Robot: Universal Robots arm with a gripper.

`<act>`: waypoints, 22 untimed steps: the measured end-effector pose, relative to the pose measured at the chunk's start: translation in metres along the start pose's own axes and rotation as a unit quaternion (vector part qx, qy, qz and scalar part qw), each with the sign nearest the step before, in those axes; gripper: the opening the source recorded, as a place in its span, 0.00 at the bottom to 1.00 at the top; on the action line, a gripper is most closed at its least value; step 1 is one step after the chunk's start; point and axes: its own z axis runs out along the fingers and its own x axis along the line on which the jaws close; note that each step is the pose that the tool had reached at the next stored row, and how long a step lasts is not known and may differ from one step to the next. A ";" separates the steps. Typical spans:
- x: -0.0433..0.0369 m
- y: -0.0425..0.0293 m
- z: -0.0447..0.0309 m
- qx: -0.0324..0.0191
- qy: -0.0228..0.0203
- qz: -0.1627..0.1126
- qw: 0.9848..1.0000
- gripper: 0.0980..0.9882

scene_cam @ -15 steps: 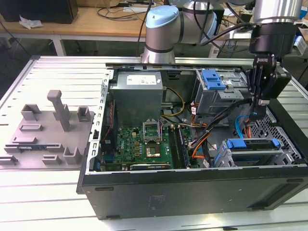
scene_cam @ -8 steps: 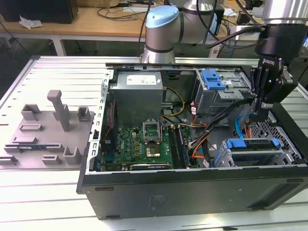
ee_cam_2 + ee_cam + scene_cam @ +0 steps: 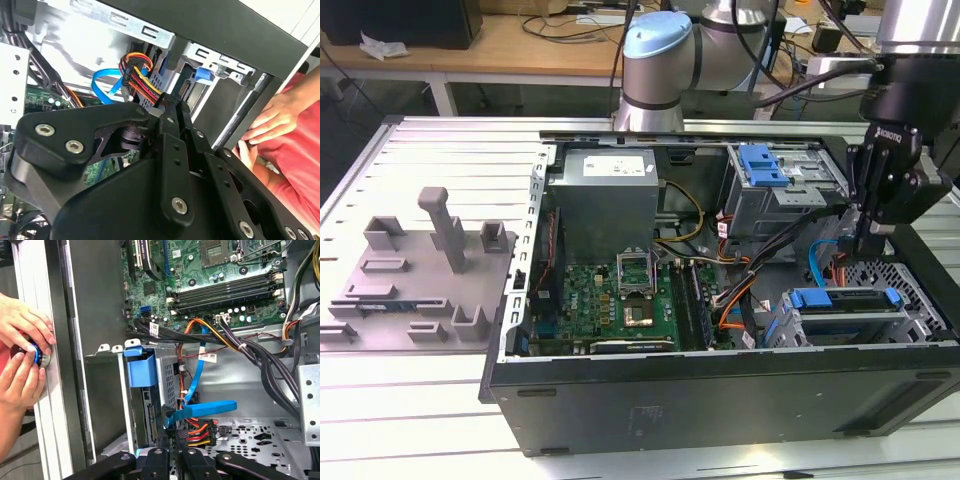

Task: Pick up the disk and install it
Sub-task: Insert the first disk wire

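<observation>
We see the jaws closed on something. The gripper has its tips almost in the red, yellow and orange wire bundle, just beside the disk. The disk sits in its cage at the corner of the case, on the exterior view's right. We judge a snag likeliest: the soft sleeved wires or the glossy flat blue cable could catch on hard black metal. Perforated sheet steel lies around. A person's hands rest just outside the wall.
</observation>
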 end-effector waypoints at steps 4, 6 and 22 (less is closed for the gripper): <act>0.0034 0.0021 0.0012 0.003 -0.010 -0.011 1.000 0.07; 0.0067 0.0023 0.0025 0.003 -0.013 -0.013 1.000 0.07; 0.0406 -0.0027 0.0154 -0.005 -0.107 -0.016 0.994 0.07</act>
